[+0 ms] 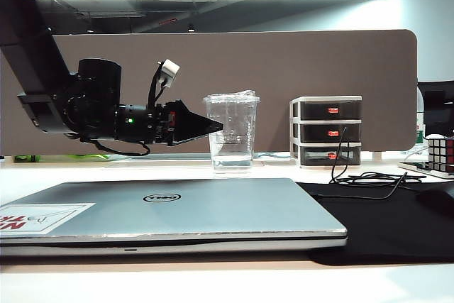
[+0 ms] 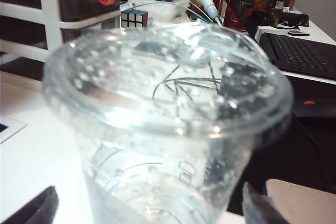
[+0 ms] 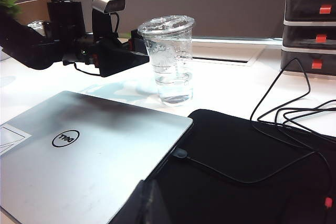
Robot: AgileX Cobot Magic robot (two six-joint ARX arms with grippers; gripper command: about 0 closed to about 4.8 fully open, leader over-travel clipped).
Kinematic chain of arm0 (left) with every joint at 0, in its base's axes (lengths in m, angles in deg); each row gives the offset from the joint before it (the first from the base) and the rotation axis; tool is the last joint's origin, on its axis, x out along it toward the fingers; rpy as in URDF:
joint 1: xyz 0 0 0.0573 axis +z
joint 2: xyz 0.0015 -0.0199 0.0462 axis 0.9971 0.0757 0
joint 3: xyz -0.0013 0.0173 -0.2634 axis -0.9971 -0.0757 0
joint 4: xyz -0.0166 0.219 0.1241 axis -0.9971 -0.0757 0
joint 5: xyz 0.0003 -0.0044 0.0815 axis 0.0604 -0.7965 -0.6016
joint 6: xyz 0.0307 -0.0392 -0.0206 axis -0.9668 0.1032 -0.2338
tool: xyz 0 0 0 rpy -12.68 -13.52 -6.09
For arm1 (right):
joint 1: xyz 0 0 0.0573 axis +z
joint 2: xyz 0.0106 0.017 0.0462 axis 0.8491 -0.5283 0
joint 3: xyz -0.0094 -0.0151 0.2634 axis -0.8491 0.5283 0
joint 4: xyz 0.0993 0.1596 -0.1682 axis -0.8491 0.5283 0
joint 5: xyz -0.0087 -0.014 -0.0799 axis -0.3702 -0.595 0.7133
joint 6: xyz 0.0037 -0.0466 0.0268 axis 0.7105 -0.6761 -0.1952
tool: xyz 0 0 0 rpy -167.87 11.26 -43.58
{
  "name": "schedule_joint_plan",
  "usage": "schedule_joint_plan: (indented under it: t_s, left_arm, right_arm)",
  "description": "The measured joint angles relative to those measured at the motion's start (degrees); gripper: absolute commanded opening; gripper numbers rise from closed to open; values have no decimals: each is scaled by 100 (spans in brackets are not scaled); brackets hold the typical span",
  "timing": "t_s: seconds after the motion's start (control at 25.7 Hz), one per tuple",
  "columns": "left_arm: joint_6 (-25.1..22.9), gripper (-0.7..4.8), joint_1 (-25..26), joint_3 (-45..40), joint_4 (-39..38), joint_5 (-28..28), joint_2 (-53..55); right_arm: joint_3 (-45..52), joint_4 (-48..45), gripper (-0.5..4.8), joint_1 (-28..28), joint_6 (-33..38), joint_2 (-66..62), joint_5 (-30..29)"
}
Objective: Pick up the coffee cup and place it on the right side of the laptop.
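The coffee cup (image 1: 232, 133) is a clear tapered plastic cup with a crinkled clear lid. It stands upright on the white table behind the laptop (image 1: 170, 207), a closed silver-grey Dell. My left gripper (image 1: 213, 127) is held level at the cup's upper left side, open. In the left wrist view the coffee cup (image 2: 168, 124) fills the picture, and my left gripper (image 2: 149, 211) has a dark fingertip on each side of it, not touching. My right gripper (image 3: 149, 203) is held level in front of the laptop, its fingers pressed together with nothing between them.
A black mat (image 1: 383, 218) with a tangle of black cables (image 1: 362, 175) lies right of the laptop. A white three-drawer unit (image 1: 326, 130) stands at the back right, with a Rubik's cube (image 1: 440, 150) further right. A brown partition closes off the back.
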Motion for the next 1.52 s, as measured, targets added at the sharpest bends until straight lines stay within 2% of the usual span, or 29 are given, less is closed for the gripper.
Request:
schedule_joint_plan:
  t_s: [0.39, 0.7, 1.52]
  left_arm:
    - [-81, 479, -341, 431, -267, 44, 177]
    - [-120, 479, -354, 769, -448, -26, 326]
    - [-173, 479, -433, 841, -485, -236, 380]
  right_arm:
    - [0, 0, -1, 0, -11, 0, -2]
    - [0, 0, -1, 0, -20, 0, -4]
    - [0, 0, -1, 0, -20, 0, -11]
